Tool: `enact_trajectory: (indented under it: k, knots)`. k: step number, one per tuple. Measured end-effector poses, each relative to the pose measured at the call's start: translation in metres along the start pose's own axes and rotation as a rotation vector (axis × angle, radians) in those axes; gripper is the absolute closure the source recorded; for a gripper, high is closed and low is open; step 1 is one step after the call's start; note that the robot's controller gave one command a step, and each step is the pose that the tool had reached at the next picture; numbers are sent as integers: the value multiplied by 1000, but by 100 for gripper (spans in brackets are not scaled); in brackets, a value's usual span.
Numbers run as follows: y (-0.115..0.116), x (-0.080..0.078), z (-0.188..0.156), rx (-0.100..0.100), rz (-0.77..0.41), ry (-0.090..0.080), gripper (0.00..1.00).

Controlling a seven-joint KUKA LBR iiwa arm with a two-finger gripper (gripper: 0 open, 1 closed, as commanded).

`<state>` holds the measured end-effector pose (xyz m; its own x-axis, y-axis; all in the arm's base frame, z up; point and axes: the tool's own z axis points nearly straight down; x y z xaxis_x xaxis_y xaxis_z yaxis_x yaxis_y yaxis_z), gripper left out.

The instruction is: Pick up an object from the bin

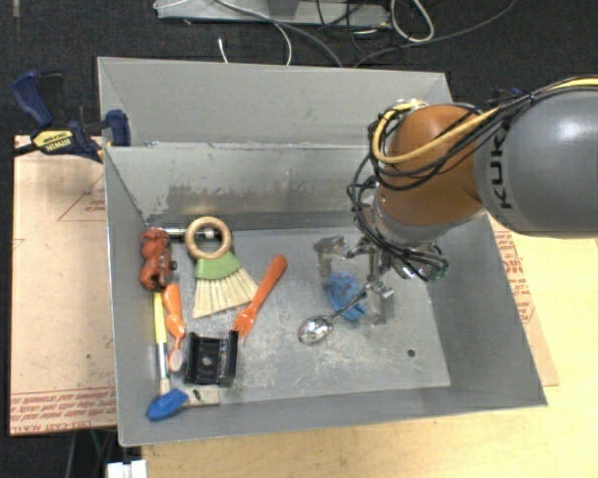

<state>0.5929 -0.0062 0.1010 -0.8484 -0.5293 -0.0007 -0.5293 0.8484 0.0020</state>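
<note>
My gripper point(357, 281) is low in the middle-right of the bin, fingers pointing down and spread apart. One finger point(328, 257) stands to the left and the other point(383, 303) to the right of a small crumpled blue thing point(340, 289) on the floor. The blue thing lies between the fingers, and I cannot tell whether either one touches it. A shiny metal spoon point(315, 330) lies just in front of it, its bowl toward the bin's front and its handle running up under the right finger.
Along the left side lie a small hand brush with a wooden ring and green collar point(219, 272), an orange-handled tool point(261, 293), a brown figure point(155, 258), a black block point(210, 358), a yellow stick point(160, 339) and a blue piece point(166, 404).
</note>
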Motion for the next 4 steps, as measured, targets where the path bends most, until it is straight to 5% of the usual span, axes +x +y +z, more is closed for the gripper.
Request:
enact_trajectory:
  k: [1, 2, 4]
  knots:
    - [-13, -4, 32, 1, 58, -2, 0]
    - [-21, 5, 30, 1, 79, -8, 100]
    - [-20, 5, 11, 0, 80, -8, 100]
